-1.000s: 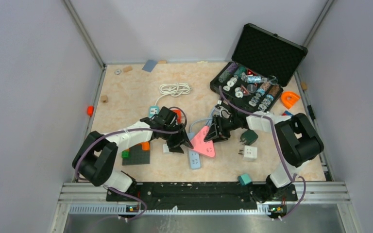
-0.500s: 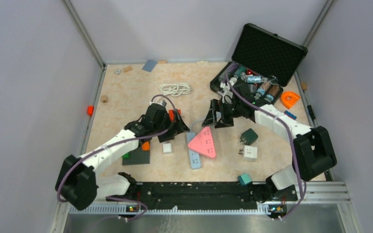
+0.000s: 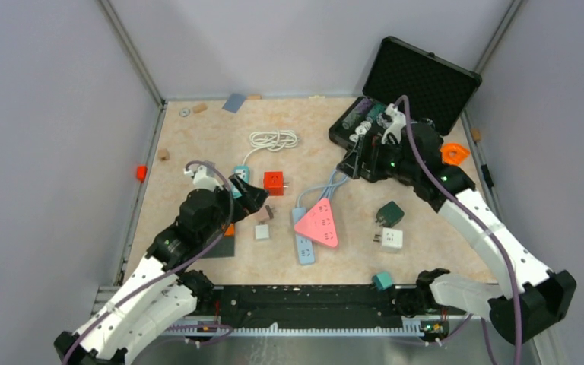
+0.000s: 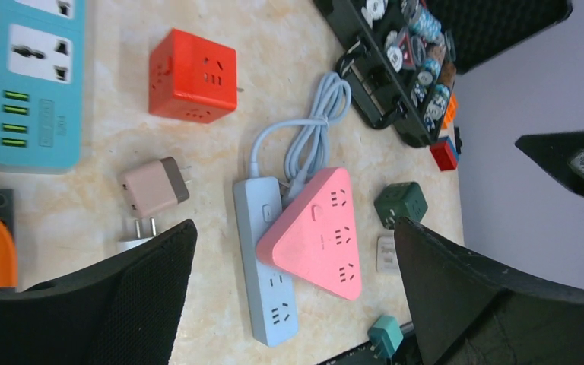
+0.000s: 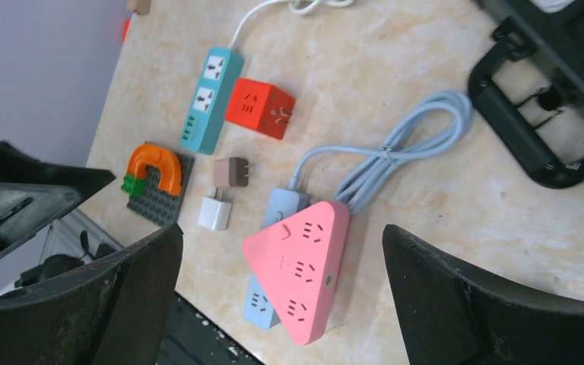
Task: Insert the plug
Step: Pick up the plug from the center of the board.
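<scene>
A pink triangular plug block [image 3: 319, 224] lies flat on top of the pale blue power strip [image 3: 303, 245] at the table's centre, covering part of the strip's middle. Its prongs are hidden under it. The strip's blue-grey cable [image 3: 324, 185] loops away behind it. My left gripper [image 3: 249, 198] hangs open to the left of the pair, holding nothing. My right gripper [image 3: 352, 163] hangs open behind and to the right, also holding nothing. The left wrist view has the pink block [image 4: 315, 232] and strip [image 4: 262, 281] between its spread fingers [image 4: 152, 258], and the right wrist view shows the pink block [image 5: 304, 266] likewise.
A red cube adapter [image 3: 274, 182], a teal strip [image 3: 240, 173], a brown charger [image 3: 266, 214] and a white charger [image 3: 262, 232] lie left of centre. A dark green cube [image 3: 389, 213], a white cube [image 3: 391, 240] and a teal plug [image 3: 382, 280] lie right. An open black case [image 3: 407, 99] stands back right.
Both grippers have opened and let go of the pink block and the strip. The left arm has drawn back to the left and the right arm toward the back right.
</scene>
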Tool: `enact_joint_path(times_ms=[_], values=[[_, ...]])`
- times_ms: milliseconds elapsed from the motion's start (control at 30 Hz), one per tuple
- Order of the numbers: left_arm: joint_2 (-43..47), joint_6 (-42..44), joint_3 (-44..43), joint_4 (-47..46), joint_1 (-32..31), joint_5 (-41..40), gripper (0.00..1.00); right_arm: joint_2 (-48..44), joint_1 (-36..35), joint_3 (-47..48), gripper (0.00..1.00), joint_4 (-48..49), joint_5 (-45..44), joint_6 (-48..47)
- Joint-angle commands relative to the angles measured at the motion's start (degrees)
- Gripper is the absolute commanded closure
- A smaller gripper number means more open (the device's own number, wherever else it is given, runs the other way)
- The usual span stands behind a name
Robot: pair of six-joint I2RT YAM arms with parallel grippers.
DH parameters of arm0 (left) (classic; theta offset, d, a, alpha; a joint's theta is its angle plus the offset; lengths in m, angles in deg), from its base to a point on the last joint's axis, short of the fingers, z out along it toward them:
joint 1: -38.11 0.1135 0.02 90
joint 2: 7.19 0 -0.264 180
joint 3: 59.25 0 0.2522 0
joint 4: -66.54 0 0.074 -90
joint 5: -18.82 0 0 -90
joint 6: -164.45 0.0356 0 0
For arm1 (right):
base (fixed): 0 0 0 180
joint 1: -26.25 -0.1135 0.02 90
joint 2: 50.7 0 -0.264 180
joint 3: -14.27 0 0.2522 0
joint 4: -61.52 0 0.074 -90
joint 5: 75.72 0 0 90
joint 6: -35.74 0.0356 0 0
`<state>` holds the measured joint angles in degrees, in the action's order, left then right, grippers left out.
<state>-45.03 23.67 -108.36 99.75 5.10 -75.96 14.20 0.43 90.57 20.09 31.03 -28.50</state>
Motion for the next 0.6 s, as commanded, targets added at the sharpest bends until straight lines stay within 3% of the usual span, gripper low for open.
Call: enact_joint_path(times_ms=[0,200,567], values=[[6.85,0.71,2.61,4.01,0.29,-7.92,0.01,-5.52,1.41,-4.04,0.01,1.68,-10.27,3.08],[8.73,1.07,3.58,9.19,0.41,-8.08,0.01,-5.46,3.63,-7.44,0.01,2.16,-4.79,3.45],[-1.56,-1.13,2.69,15.60,0.48,-4.33,0.01,-4.42,3.76,-10.93,0.01,-2.47,-7.69,5.51]])
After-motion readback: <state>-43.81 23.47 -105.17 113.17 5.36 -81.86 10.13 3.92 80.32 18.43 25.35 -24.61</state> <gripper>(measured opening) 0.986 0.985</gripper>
